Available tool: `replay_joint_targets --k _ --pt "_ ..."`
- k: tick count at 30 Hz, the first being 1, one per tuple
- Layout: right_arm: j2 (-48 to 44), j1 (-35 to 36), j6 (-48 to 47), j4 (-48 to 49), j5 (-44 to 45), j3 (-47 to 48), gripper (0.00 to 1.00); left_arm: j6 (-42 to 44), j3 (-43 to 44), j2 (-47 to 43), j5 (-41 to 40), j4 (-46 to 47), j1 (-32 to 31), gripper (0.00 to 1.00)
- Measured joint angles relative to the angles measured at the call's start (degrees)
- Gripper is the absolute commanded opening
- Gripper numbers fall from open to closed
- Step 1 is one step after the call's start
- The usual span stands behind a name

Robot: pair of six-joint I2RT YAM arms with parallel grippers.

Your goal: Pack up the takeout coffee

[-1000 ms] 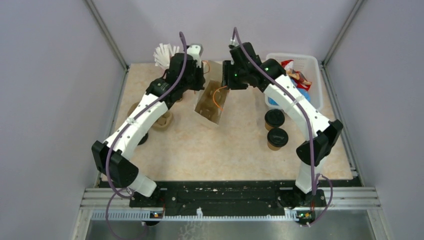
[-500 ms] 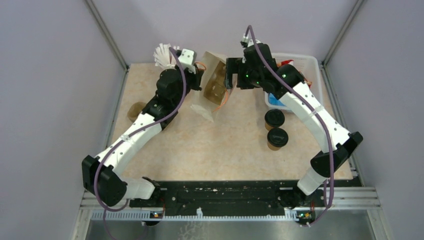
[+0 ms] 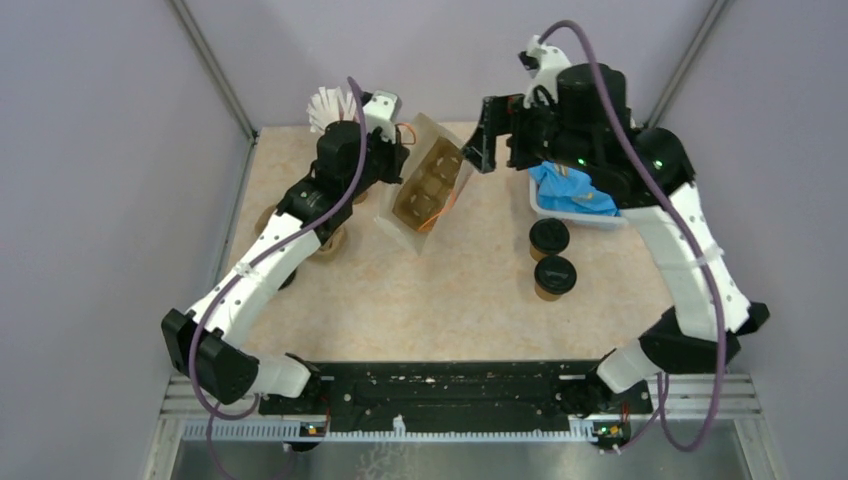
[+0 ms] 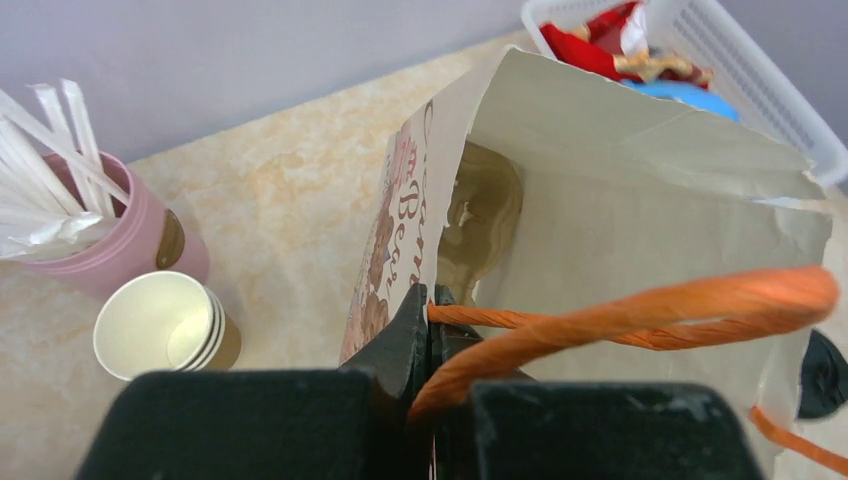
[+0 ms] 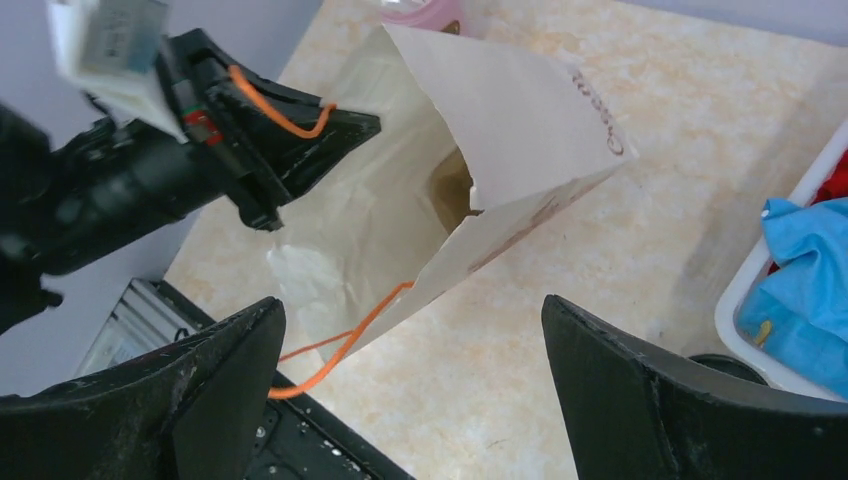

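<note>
At the far left of the table stands a pink cup of white straws (image 4: 120, 235), and just beside it a stack of lidless brown cups (image 4: 165, 325). To their right the left gripper (image 4: 430, 318) has its fingers pressed together on the orange handle (image 4: 640, 308) of the paper bag (image 3: 425, 190), at the point where the handle meets the bag's printed near wall. The bag leans over, its mouth gaping up and toward the right arm, its base near the tabletop. Inside it, a brown insert with round hollows shows in the overhead view; what it is exactly I cannot tell. A second orange handle hangs loose from the bag's other side.

Right of the bag and above its mouth, the right gripper (image 5: 410, 305) hangs with its fingers spread wide, gripping nothing and clear of the paper.

Further right, the two takeout coffee cups (image 3: 549, 238) (image 3: 555, 276) stand upright on the table, black lids on, one just in front of the other, well apart from the bag. Behind them, at the far right, sits a white basket (image 4: 745, 75) holding blue and red packets.
</note>
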Motion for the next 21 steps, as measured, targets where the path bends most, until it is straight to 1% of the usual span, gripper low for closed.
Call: replay_joint_targets --k 4,6,7,8,10,11,12,13,15,17,18,20,21 --pt "-8.1 0.0 0.3 -1.2 0.6 -3.5 0.99 3.0 3.2 0.0 4.0 -7.2 0.0 0.0" --pt "-12.9 -0.2 1.2 -1.7 1.4 -7.0 0.99 5.1 4.0 0.0 6.4 -9.3 0.1 0.0" --pt "-14.5 -0.2 1.6 -1.9 1.7 -8.3 0.99 6.2 4.2 0.1 7.4 -10.2 0.2 0.09" --pt "-16.7 -0.2 2.3 -1.7 1.9 -10.6 0.99 6.9 4.6 0.3 8.3 -11.4 0.4 0.26" --pt "-21.2 -0.3 3.9 -2.1 2.1 -15.4 0.99 8.9 6.7 1.9 9.9 -14.9 0.9 0.54" --pt "-23.1 -0.3 4.9 -2.3 2.1 -17.7 0.99 9.2 9.0 3.6 10.0 -17.3 1.0 0.73" --pt "-24.9 -0.2 5.7 -2.4 2.1 -19.9 0.99 9.4 11.6 5.5 9.5 -19.5 1.2 0.84" --pt "-26.4 -0.3 6.5 -2.8 2.0 -21.9 0.99 9.0 15.1 7.6 8.6 -22.2 1.4 0.89" --pt "-29.1 -0.3 8.2 -3.6 1.9 -25.6 0.99 6.9 23.2 12.2 6.3 -28.1 1.6 0.94" --pt "-31.0 -0.3 9.5 -4.5 1.7 -28.5 0.99 3.1 32.1 16.2 4.6 -34.4 1.8 0.89" --pt "-31.7 -0.3 10.1 -4.8 1.7 -29.6 0.99 0.4 35.6 17.3 4.3 -37.3 1.9 0.89" --pt "-32.8 -0.3 11.0 -5.5 1.7 -31.2 0.99 -4.7 37.7 16.3 4.2 -41.2 2.0 0.92" --pt "-33.1 -0.3 11.4 -5.9 1.9 -31.5 0.99 -7.0 36.6 14.5 4.2 -42.5 2.0 0.97"
